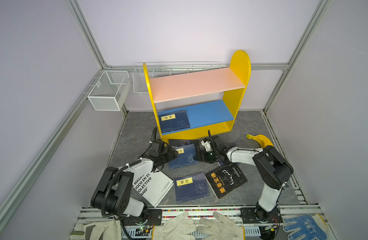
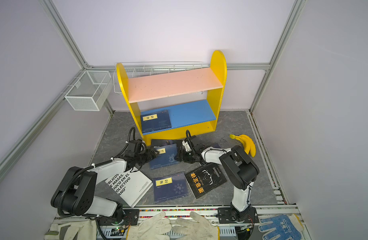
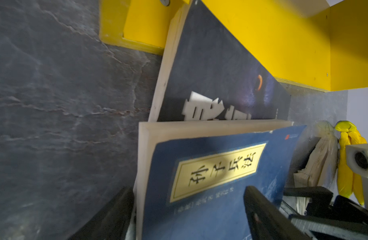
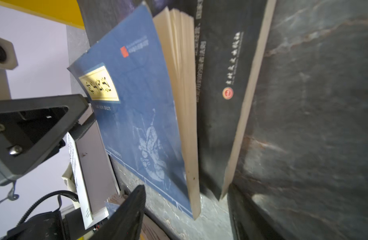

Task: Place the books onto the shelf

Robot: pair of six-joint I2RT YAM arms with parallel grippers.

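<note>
Left gripper: jaws stand wide, straddling the left edge of the middle navy book. One finger is beside the page block and the other is above the cover; whether either presses cannot be told.
Right gripper: jaws apart at the same book's opposite edge, facing the left gripper. No clamp on anything is visible.
Middle navy book: lies on the table just in front of the shelf, with its front cover curling up in the left wrist view.
Lower black book: lies under the far part of the middle navy book, touching the shelf's yellow base.
Shelf: the pink upper board is bare. The blue lower board carries the shelved navy book, lying flat at its left end.
Nearer the arm bases: the white book, the front navy book and the orange-titled black book lie flat on the table, in a row.
Right side: a banana lies on the table.
Back left: a wire basket hangs on the frame.
</note>
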